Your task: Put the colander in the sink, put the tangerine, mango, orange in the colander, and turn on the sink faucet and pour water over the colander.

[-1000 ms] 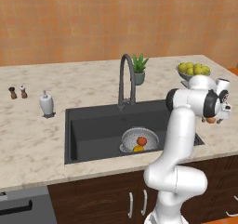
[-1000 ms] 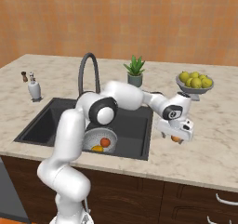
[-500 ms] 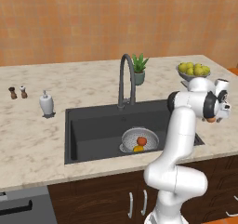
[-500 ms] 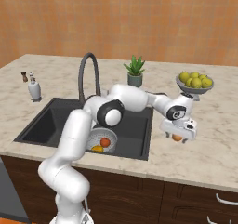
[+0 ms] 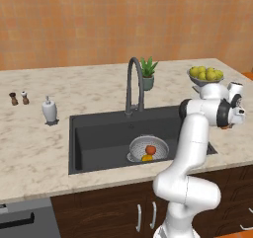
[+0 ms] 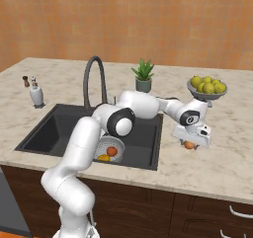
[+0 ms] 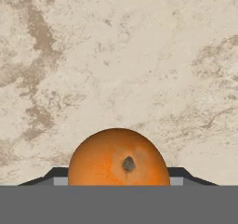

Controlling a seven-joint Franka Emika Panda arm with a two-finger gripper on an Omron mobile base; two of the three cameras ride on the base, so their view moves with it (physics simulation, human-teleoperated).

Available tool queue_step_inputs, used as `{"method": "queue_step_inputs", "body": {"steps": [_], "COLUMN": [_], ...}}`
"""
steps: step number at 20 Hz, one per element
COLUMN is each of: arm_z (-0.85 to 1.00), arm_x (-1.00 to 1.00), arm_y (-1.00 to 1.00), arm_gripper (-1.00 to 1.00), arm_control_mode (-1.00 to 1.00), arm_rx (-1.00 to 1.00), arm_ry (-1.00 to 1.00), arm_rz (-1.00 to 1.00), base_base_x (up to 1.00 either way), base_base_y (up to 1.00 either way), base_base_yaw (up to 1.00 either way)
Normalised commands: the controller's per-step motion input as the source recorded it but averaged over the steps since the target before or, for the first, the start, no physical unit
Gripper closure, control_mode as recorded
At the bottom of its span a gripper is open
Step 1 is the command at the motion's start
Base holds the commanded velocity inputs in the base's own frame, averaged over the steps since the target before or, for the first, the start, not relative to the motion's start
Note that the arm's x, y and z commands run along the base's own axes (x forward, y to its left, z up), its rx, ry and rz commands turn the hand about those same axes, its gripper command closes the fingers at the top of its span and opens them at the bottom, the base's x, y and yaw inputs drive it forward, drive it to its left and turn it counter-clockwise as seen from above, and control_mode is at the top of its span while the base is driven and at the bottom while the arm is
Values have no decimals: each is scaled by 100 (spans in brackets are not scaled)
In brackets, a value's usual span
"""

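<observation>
The orange [image 7: 118, 158] rests on the beige counter right of the sink [image 5: 99, 138]. My gripper [image 7: 119, 172] hangs straight down over it, a dark fingertip against each side, and is shut on it. From the right base view, the gripper [image 6: 190, 143] stands low on the counter with the orange [image 6: 189, 145] peeking out beneath it. The colander [image 5: 136, 145] sits in the sink's right half and holds a reddish fruit [image 5: 150, 149] and a yellow-orange fruit [image 5: 147, 158]. The dark gooseneck faucet [image 5: 132, 79] arches over the basin, and no water runs from it.
A footed bowl of yellow-green fruit [image 6: 206, 85] stands just behind the gripper. A small potted plant [image 6: 144, 76] is behind the sink. A white soap dispenser [image 5: 49, 110] and two small shakers [image 5: 19, 98] are on the far left counter. The counter's front edge is close by.
The hand has sunk onto the orange and its fingers have drawn in from wide open to the fruit's sides. The fruit in the colander has not moved.
</observation>
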Motion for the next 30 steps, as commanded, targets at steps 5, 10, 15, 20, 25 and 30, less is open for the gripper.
{"method": "queue_step_inputs", "body": {"steps": [5,10,15,20,25,30], "arm_z": [26,68,8,15,25,-7], "arm_x": [-28,-38,-23,2,31,12], "arm_y": [38,99,100,100,83,49], "arm_gripper": [100,100,100,100,100,100], "arm_control_mode": [-100,-100,-100,-100,-100,-100], "arm_rx": [0,0,0,0,10,16], "arm_ry": [-9,-23,-10,2,19,20], "arm_rz": [0,0,-1,0,0,1], "base_base_x": [0,0,0,0,0,0], "base_base_y": [0,0,0,0,0,0], "base_base_yaw": [0,0,0,0,0,0]}}
